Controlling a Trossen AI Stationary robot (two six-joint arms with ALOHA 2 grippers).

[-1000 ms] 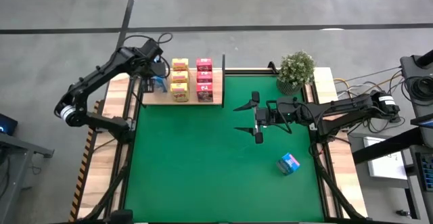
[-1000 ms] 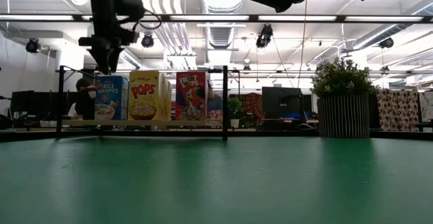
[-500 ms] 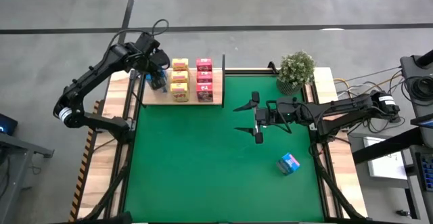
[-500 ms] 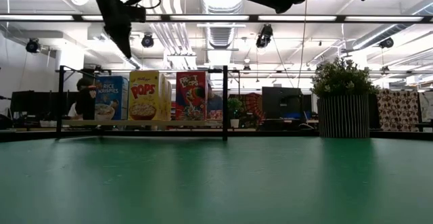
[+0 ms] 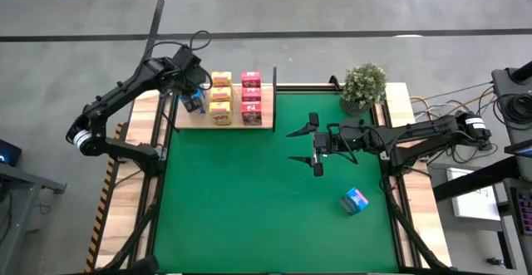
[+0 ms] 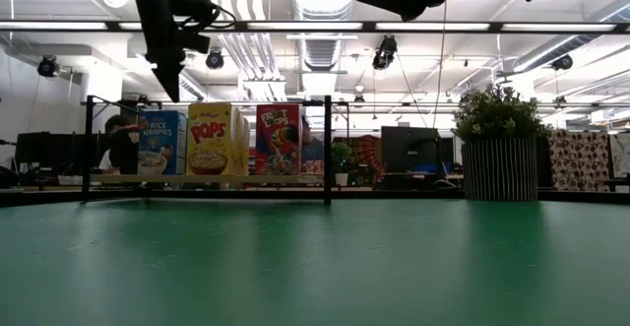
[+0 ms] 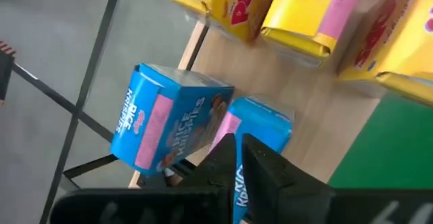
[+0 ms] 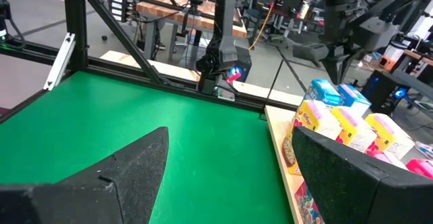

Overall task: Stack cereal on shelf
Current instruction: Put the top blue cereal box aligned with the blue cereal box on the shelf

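On shelf (image 6: 236, 180): "POPS" box (image 6: 213, 140) (yellow)

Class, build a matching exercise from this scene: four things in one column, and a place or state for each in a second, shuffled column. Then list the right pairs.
Things
1. left gripper
2. right gripper
3. lone blue cereal box
4. potted plant

Places or states
A. lying on the green mat, off the shelf
B. shut, above the shelf's blue boxes
C. standing at the mat's far right corner
D. open, over the middle of the mat

Pairs: 1-B, 2-D, 3-A, 4-C
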